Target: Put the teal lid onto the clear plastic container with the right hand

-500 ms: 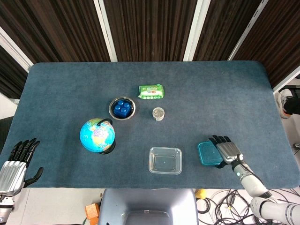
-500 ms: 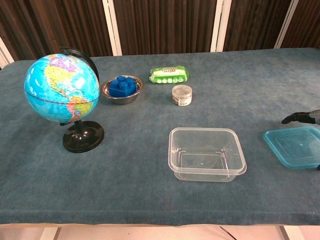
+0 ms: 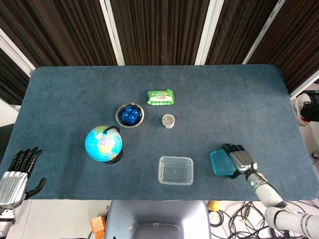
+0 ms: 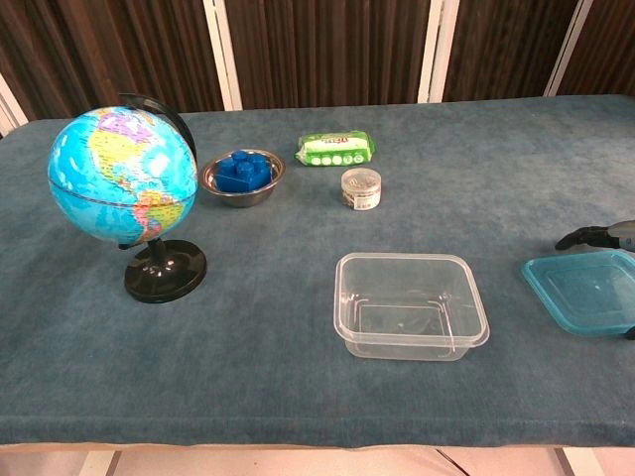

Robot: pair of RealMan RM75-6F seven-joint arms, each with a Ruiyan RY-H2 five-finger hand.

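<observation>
The teal lid (image 3: 220, 163) lies flat on the blue-grey table (image 3: 75, 89), just to the right of the clear plastic container (image 3: 175, 170) and apart from it; we count one lid and one container. The container sits upright and uncovered near the front edge.

Our right hand (image 3: 239, 158) lies at the lid's right side, its dark fingers (image 3: 232, 148) reaching over the far right edge of the lid. From the head view we cannot tell whether it actually grips the lid or only rests against it; in the chest view only dark fingertips (image 4: 585, 236) show just behind the lid's (image 4: 585, 290) far corner. Our left hand (image 3: 16, 174) hangs off the table's front left corner, fingers spread and holding nothing.

Beyond these we count one globe (image 3: 103, 143) on a black stand, left of the container; one metal bowl (image 3: 130, 115) behind the globe, holding blue blocks (image 4: 243, 169) whose number we cannot make out; one green packet (image 3: 161, 97) further back; and one small round jar (image 3: 169, 120) between the packet and the container. The four stand well apart from the lid.
</observation>
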